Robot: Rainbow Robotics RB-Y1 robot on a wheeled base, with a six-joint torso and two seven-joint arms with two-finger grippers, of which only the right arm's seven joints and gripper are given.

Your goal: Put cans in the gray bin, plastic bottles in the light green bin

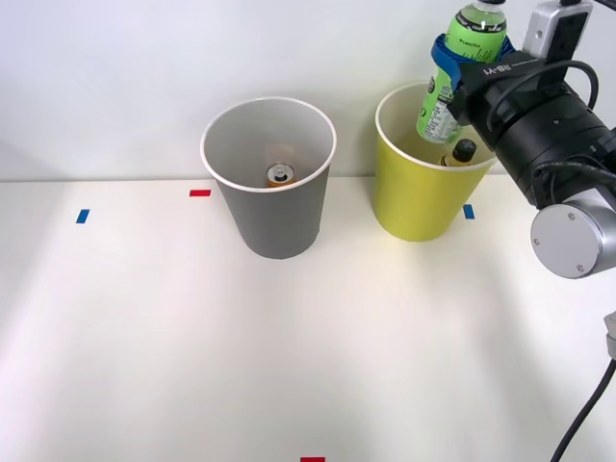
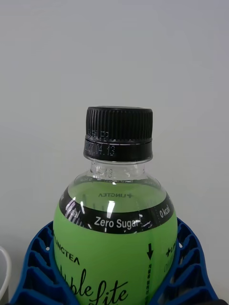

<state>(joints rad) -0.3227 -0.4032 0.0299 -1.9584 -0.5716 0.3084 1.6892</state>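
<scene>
Right now the gripper [image 1: 452, 67] is clamped on the green bottle [image 1: 460, 67], holding it over the light green bin [image 1: 419, 207]. Its long axis runs nearly upright, leaning a little, base hanging at the rim, so release likely means dropping straight down. An amber bottle [image 1: 462, 154] already lies inside. Bright green body, black cap [image 2: 119, 133], white label patch. The can [image 1: 279, 174] sits in the gray bin [image 1: 274, 226].
</scene>
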